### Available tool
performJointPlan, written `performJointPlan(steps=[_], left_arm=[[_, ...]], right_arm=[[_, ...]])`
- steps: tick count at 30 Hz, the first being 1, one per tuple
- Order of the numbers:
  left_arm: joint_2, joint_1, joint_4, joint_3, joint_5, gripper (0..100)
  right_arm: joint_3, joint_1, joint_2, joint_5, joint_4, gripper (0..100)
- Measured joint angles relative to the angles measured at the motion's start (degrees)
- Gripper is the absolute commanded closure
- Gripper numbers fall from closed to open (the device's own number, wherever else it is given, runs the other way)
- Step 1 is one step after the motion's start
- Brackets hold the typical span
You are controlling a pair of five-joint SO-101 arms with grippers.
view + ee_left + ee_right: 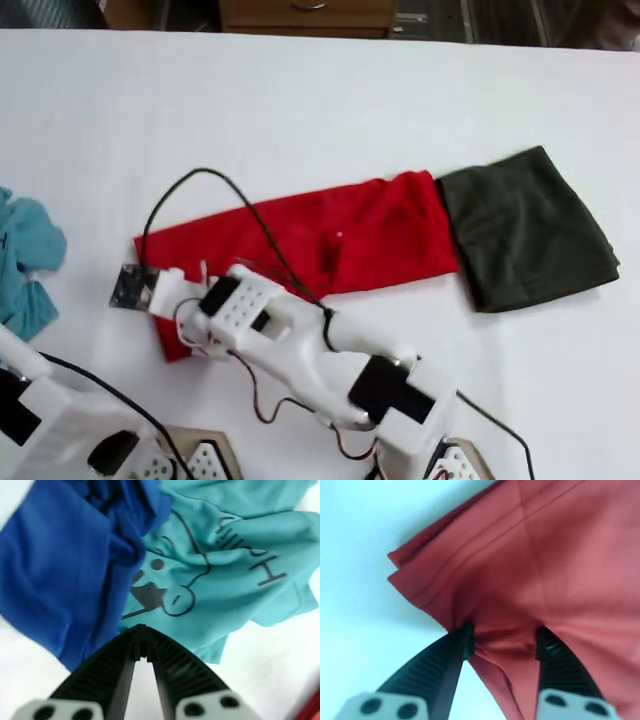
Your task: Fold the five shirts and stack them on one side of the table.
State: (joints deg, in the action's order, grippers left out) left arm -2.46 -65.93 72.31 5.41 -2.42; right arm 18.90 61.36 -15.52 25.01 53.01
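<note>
A red shirt [340,235] lies folded into a long strip across the middle of the table. My right gripper [175,310] is down at its left end. In the right wrist view the gripper [505,640] is open, and its fingers straddle a bunched fold of the red shirt [545,555] near a corner. A dark green shirt [525,230] lies folded at the strip's right end. A teal shirt [25,260] is crumpled at the table's left edge. My left gripper [143,655] is shut with nothing in it, and hangs over a blue shirt [65,555] and the printed teal shirt [225,555].
The white table [300,100] is bare across its far half. A black cable [260,220] from the right arm loops over the red shirt. The left arm's base [50,420] sits at the near left corner. A wooden drawer unit [310,15] stands behind the table.
</note>
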Motion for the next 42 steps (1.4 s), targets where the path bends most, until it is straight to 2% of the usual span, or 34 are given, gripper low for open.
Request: performJointPlan(steps=[6, 12, 15, 17, 20, 24, 28, 30, 33, 37, 42], left_arm=[[0.0, -1.58, 0.0, 0.0, 0.0, 98], [0.0, -1.58, 0.09, 0.0, 0.0, 98], [0.0, -0.62, 2.46, 0.0, 1.85, 98], [0.0, 2.99, 5.01, 0.0, 5.8, 98], [0.0, 12.75, 10.46, 0.0, 11.6, 98], [0.0, 27.16, 17.67, 0.0, 13.63, 97], [0.0, 36.92, 20.4, 0.35, 14.42, 85], [0.0, 39.82, 20.48, 2.46, 16.7, 78], [-0.62, 41.23, 19.34, 5.89, 18.02, 72], [-3.25, 39.12, 15.47, 9.76, 11.52, 72], [-5.8, 38.86, 10.37, 14.42, 8.97, 72]], right_arm=[[0.0, 3.16, 6.15, 0.0, 1.32, 78.6], [0.0, -1.41, 9.05, 0.0, 0.62, 78.5], [-0.18, -7.91, 9.49, 0.0, 0.62, 78.4], [-1.76, -13.8, 10.9, 0.0, 0.62, 78.4], [-6.33, -24.09, 14.95, 0.0, 0.97, 78.3], [-13.71, -37.71, 21.1, 0.09, 5.71, 72.1], [-16.79, -46.68, 25.23, 3.96, 13.54, 61.6], [-16.97, -49.58, 26.11, 5.89, 17.49, 60.4], [-16.97, -52.75, 26.99, 9.23, 23.03, 60.5], [-16.97, -56.79, 28.57, 10.29, 25.93, 60.5], [-16.97, -59.69, 29.71, 10.37, 27.34, 60.5]])
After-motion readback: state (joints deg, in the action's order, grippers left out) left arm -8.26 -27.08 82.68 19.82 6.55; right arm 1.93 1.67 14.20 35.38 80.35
